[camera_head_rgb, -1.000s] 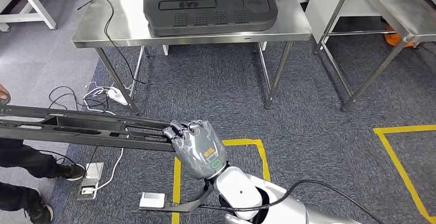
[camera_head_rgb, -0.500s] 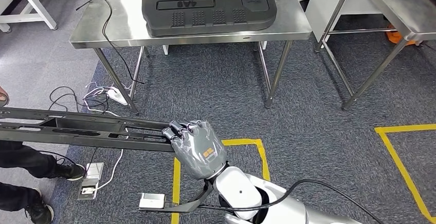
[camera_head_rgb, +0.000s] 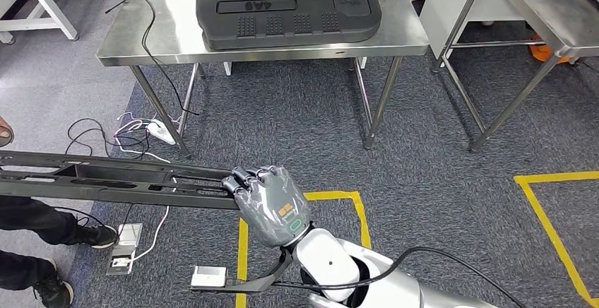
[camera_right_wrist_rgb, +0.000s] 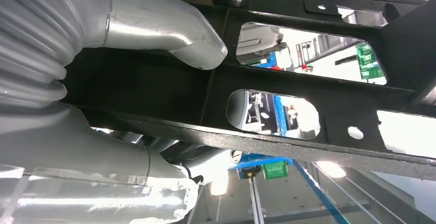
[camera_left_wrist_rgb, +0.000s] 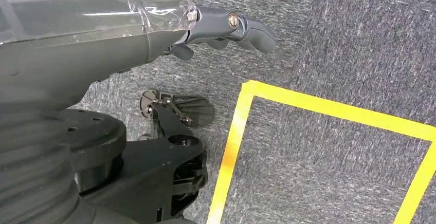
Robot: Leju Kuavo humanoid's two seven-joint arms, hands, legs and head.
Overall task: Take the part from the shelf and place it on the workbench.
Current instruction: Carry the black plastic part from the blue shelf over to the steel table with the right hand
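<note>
Gripping one end of the long black part (camera_head_rgb: 106, 179), your right hand (camera_head_rgb: 272, 202) holds it level above the carpet, reaching left past the picture's edge. Your left hand (camera_left_wrist_rgb: 226, 26) hangs with fingers apart, holding nothing. Open carpet separates you from the steel workbench (camera_head_rgb: 155, 39) beyond.

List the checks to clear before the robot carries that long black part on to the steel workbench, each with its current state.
1. Grip: the right hand wraps one end of the long black part, thumb pressed on it. Ok.
2. Balance: the part sticks out far to the robot's left from a one-end hold. Not ok, it may sag or swing.
3. Bystander: a person's legs stand just under the part's far end. Not ok.
4. Landing spot: a large black cover fills much of the workbench. Cannot tell if the part fits.
5. Floor: cables and a power strip lie by the near table leg. Not ok for stepping.
6. Left hand: hanging low, holding nothing. Ok.
</note>
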